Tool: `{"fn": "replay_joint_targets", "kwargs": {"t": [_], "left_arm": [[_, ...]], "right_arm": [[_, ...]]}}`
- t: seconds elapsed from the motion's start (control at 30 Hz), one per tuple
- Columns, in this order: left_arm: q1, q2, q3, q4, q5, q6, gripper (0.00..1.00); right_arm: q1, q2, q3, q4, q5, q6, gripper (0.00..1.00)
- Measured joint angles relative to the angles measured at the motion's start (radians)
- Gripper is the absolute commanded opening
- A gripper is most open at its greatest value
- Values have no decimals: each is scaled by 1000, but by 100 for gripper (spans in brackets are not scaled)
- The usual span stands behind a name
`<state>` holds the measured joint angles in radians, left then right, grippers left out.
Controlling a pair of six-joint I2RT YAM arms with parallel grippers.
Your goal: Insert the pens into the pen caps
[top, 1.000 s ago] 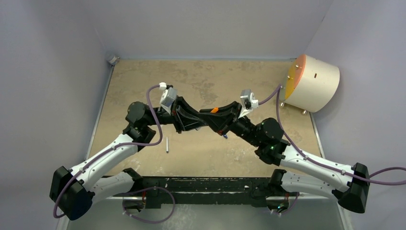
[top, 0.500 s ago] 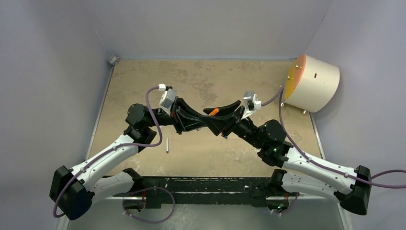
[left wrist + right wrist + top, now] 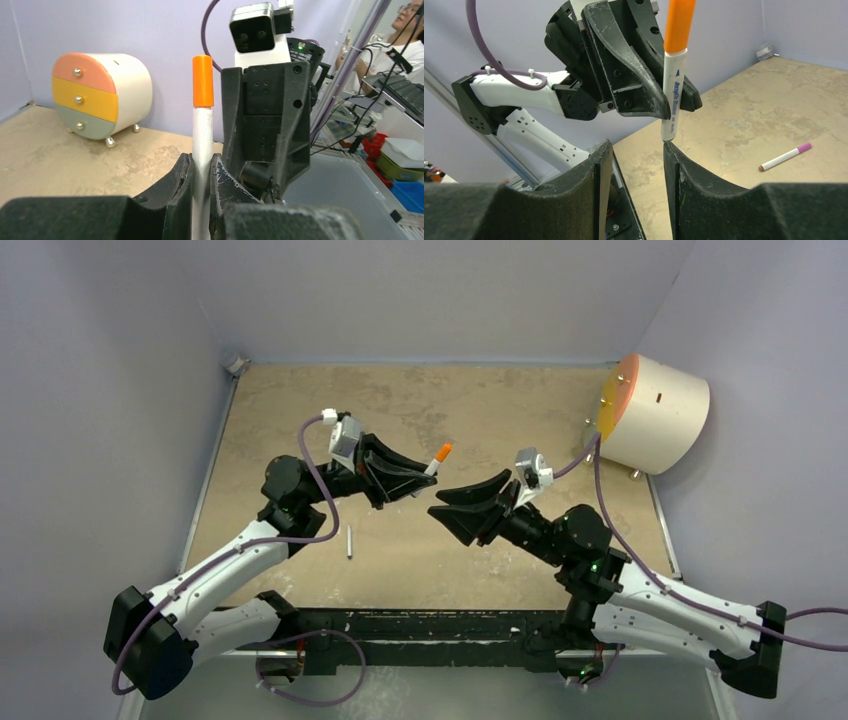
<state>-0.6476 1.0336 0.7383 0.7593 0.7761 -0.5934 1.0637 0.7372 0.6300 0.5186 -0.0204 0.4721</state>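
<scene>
My left gripper (image 3: 418, 480) is shut on a white pen (image 3: 432, 467) that carries the orange cap (image 3: 444, 451) on its upper end. It holds the pen off the table, tilted up. In the left wrist view the pen (image 3: 202, 135) stands upright between the jaws with the orange cap (image 3: 203, 81) on top. My right gripper (image 3: 452, 507) is open and empty, just right of the left one. In the right wrist view the pen (image 3: 672, 100) hangs just above my right gripper (image 3: 636, 145). A pink-capped pen (image 3: 785, 157) lies on the table. It lies under the left arm. The blue cap is out of view.
A round white drawer cabinet (image 3: 655, 410) with orange, yellow and green fronts stands at the back right; it also shows in the left wrist view (image 3: 100, 95). A small grey object (image 3: 237, 364) sits in the far left corner. A black rail (image 3: 430, 625) runs along the near edge.
The two grippers were together at the orange cap. My right gripper has let go and drawn back to the right and nearer. My left gripper has stayed nearly in place with the capped pen.
</scene>
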Motion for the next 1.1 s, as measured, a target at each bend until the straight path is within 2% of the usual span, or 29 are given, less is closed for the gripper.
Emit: {"fn": "replay_joint_targets", "kwargs": {"t": [0.3,0.6,0.8,1.1], "left_arm": [[4,0,0,2,-34,12,0],[4,0,-19,34,-39,6,0],[4,1,-29,44,-43,2,0],[4,1,-30,48,-43,2,0]], "right_arm": [[4,-18,34,-66,41,-21,45],[1,-6,166,-109,167,-82,50],[-26,44,241,-113,159,-106,51],[-83,101,245,-119,126,-109,46]]}}
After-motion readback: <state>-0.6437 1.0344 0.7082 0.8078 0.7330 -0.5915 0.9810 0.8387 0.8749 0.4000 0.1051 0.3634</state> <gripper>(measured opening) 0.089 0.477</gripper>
